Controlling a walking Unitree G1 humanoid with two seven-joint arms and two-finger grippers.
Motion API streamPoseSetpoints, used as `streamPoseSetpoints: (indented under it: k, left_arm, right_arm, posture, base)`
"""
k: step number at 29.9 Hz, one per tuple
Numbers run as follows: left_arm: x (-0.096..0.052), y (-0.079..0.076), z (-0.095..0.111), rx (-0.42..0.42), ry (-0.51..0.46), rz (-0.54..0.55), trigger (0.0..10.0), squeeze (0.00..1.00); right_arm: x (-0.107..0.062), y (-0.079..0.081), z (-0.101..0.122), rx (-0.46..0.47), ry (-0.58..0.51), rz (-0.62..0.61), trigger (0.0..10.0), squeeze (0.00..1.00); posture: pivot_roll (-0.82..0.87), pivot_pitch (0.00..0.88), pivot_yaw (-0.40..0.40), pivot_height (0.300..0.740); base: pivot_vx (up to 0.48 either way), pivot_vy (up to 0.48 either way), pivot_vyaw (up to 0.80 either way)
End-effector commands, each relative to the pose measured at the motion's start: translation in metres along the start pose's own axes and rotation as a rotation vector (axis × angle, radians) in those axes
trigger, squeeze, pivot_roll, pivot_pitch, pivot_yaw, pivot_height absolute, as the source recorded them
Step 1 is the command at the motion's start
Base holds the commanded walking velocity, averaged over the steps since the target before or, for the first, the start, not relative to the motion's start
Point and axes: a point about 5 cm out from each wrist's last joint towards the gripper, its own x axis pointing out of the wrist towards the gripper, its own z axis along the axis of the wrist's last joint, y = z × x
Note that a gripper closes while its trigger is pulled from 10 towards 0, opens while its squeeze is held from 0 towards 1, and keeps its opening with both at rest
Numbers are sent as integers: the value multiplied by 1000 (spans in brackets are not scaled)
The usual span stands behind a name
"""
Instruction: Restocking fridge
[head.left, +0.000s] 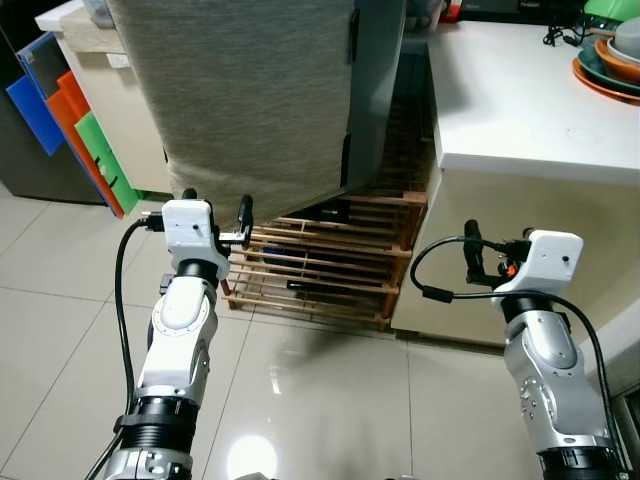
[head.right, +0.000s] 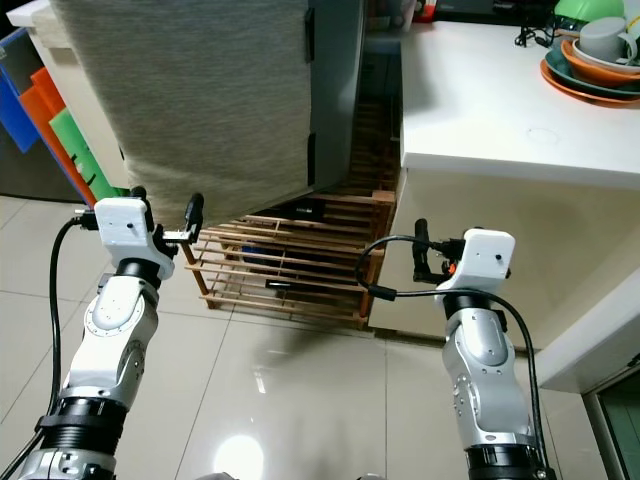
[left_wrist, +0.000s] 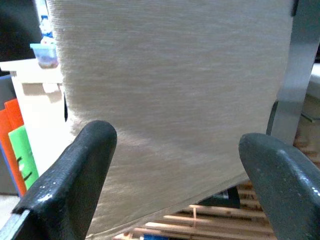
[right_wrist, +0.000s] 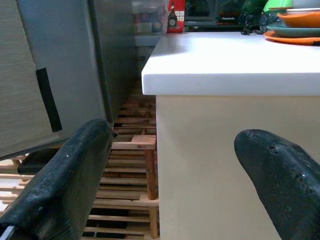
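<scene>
A low slatted wooden rack (head.left: 330, 265) stands on the glossy pale floor tiles (head.left: 330, 400), between the tall appliance and a white-topped cream counter (head.left: 520, 100). Dark items lie on the rack's shelves; their kind cannot be told. Stacked orange and teal dishes (head.left: 605, 60) sit at the counter's far right corner. Blue, orange and green flat boards (head.left: 75, 120) lean upright at far left.

The fridge (head.left: 260, 90) stands left of the counter (head.left: 520, 100), wooden rack (head.left: 330, 265) below.
</scene>
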Motion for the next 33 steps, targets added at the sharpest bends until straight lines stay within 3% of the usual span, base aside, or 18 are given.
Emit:
streamPoseSetpoints:
  k: [1, 8, 10, 21, 33]
  left_arm:
    - [-1, 4, -1, 2, 19, 18, 10000, 0]
    - [2, 4, 4, 4, 24, 17, 10000, 0]
    - [3, -1, 7, 47, 11, -6, 10000, 0]
    - [10, -7, 14, 36, 4, -27, 10000, 0]
    - [8, -8, 14, 9, 3, -15, 10000, 0]
  right_arm:
    - [3, 1, 3, -9, -20, 8, 10000, 0]
    - [3, 8, 4, 23, -36, 72, 10000, 0]
    - [3, 11, 5, 30, -41, 97, 10000, 0]
    - [5, 11, 3, -1, -37, 115, 10000, 0]
    - [11, 16, 0, -9, -11, 148, 10000, 0]
  posture:
    - [-81, 0, 22, 740]
    - [-95, 0, 29, 740]
    - [-97, 0, 30, 740]
    - [-106, 0, 36, 740]
    - [-107, 0, 36, 740]
  base:
    - [0, 480, 0]
    - [0, 480, 0]
    - [0, 416, 0]
    - [0, 0, 186]
    - [391, 0, 156]
